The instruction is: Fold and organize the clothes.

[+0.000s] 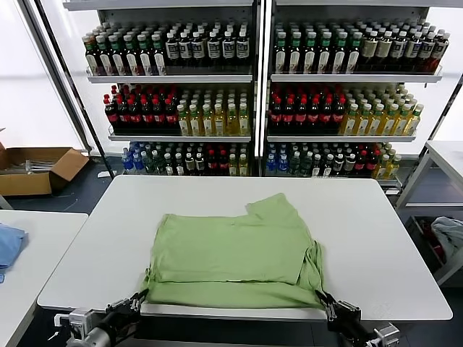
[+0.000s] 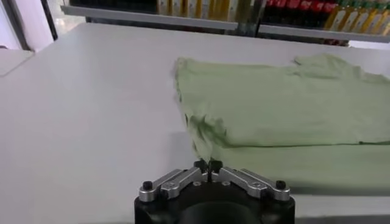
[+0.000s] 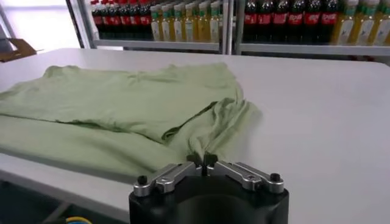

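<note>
A light green polo shirt (image 1: 231, 253) lies plain side up on the white table (image 1: 376, 231), its lower part folded up and one sleeve sticking out toward the far side. My left gripper (image 1: 137, 298) is at the shirt's near left corner, at the table's front edge. In the left wrist view its fingertips (image 2: 208, 164) are pressed together on the bunched hem of the shirt (image 2: 274, 103). My right gripper (image 1: 325, 303) is at the near right corner. In the right wrist view it (image 3: 202, 159) pinches a gathered fold of the shirt (image 3: 122, 97).
Shelves of bottles (image 1: 253, 79) stand behind the table. A side table at the left carries a blue cloth (image 1: 9, 242), with a cardboard box (image 1: 36, 170) on the floor behind it. A pale grey garment (image 1: 448, 231) lies at the right.
</note>
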`<action>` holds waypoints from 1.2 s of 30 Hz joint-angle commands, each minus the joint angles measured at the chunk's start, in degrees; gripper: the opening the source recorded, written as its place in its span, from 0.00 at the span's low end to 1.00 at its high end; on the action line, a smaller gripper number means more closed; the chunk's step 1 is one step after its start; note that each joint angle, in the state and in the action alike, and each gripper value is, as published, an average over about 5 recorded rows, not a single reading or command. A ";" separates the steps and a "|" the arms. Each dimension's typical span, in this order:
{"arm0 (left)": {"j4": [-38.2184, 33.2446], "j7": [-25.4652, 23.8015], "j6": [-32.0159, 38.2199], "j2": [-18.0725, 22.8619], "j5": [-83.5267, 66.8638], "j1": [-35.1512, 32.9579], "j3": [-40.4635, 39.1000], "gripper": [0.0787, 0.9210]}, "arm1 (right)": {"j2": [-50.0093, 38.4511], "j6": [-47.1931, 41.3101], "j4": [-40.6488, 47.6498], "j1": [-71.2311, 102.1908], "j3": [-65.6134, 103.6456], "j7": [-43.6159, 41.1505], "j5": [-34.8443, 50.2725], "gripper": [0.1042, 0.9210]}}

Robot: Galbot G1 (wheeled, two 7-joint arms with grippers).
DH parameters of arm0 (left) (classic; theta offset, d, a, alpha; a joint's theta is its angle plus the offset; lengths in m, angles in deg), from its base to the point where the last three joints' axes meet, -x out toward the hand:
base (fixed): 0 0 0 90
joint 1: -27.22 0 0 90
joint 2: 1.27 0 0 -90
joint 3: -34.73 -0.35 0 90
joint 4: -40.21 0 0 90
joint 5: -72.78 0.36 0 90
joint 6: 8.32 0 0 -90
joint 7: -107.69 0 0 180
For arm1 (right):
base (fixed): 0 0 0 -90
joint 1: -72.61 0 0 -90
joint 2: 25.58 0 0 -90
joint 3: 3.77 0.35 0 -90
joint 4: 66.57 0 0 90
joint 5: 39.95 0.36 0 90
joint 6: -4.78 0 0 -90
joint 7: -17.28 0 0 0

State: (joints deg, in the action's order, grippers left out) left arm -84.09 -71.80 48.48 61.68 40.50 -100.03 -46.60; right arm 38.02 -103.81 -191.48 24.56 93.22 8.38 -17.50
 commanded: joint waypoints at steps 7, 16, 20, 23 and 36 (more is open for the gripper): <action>-4.43 -0.19 -0.06 -3.05 0.73 0.70 5.87 0.38 | -2.26 0.97 -2.77 -4.16 4.30 -0.65 7.84 0.47; 5.66 -1.95 0.08 -12.31 -7.16 16.36 -1.22 0.67 | -10.43 -1.97 11.68 -29.33 -0.99 -2.14 14.82 0.78; 14.78 -4.60 0.16 -13.62 -7.50 28.40 -9.12 0.82 | -10.14 -5.05 23.21 -44.51 -10.39 -3.78 13.38 0.87; 20.58 -5.84 0.38 -12.92 -5.96 35.23 -13.99 0.87 | -7.74 -5.66 32.36 -54.57 -17.13 -5.30 10.60 0.88; 38.71 -6.64 1.63 -10.10 -3.69 51.83 -23.87 0.88 | 2.20 -5.42 56.35 -71.76 -26.74 -8.12 1.75 0.88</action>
State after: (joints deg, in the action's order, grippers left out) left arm -57.63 -77.51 49.83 52.12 36.69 -60.78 -63.53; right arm 37.23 -108.43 -148.00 -35.35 72.16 1.60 -12.98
